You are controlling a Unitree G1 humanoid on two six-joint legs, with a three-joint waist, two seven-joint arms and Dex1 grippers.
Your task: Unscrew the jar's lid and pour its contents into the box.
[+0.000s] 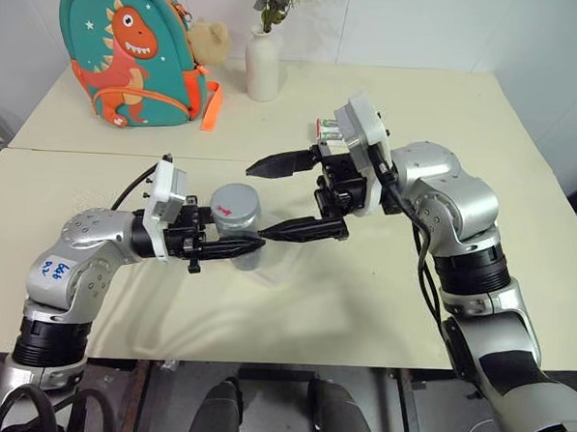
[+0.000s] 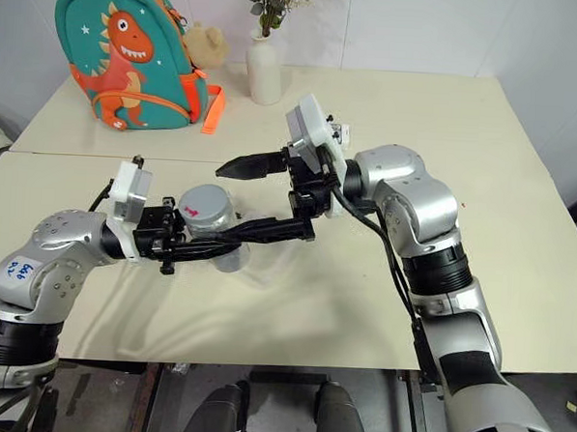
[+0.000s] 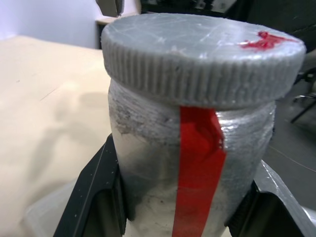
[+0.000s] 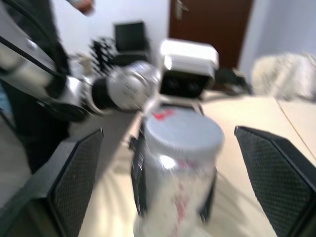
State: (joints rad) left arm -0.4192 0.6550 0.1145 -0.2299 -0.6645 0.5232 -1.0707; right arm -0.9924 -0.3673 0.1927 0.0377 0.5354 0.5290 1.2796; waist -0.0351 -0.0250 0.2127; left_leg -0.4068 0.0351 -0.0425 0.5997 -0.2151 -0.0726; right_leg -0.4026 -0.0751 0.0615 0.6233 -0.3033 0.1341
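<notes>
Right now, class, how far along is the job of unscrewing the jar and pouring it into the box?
Done: the left gripper is shut on the jar, holding it above the table. In hand: the right gripper stands open beside the lid, which sits on the jar, red mark on top. Left: finishing the unscrewing, lifting the lid off, then pouring the contents out.

only one text shows, some blue handwritten marks on a white sticker [image 1: 55, 271] on the left arm's elbow joint, too small to read for sure, while the red marks on the lid [image 3: 200, 47] and the jar [image 3: 197, 168] are tape, not letters.
</notes>
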